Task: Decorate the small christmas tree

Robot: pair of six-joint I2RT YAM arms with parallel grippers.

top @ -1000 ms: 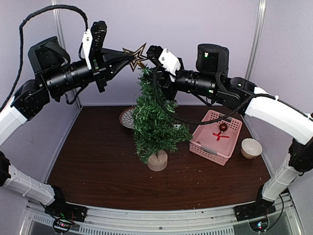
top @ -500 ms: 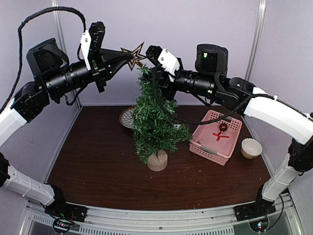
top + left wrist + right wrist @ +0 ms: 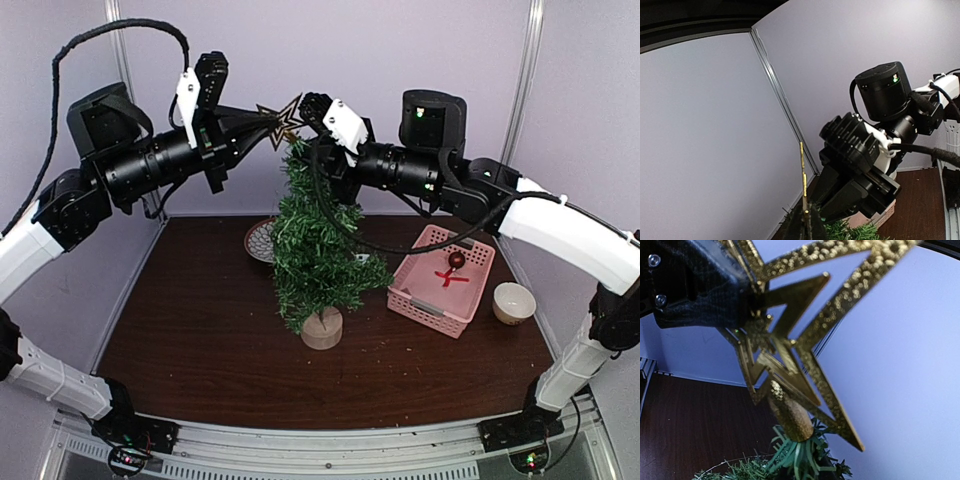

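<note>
The small christmas tree [image 3: 315, 250] stands on its round wooden base near the middle of the dark table [image 3: 200, 330]; its tip reaches up between the two arms. The left hand [image 3: 262, 122] is clamped on a gold glitter star [image 3: 282, 118], its black fingers [image 3: 700, 295] pinching one edge; the right wrist view shows the star's cone-shaped foot sitting on the green tip of the tree. The right hand [image 3: 312, 150] is close against the treetop from the other side; its fingers are nearly shut. To the right of the tree lies a pink basket [image 3: 425, 300] with red ornaments [image 3: 452, 278] inside; a small bowl [image 3: 513, 302] sits just beside it; a plate [image 3: 258, 240] lies behind the tree.
</note>
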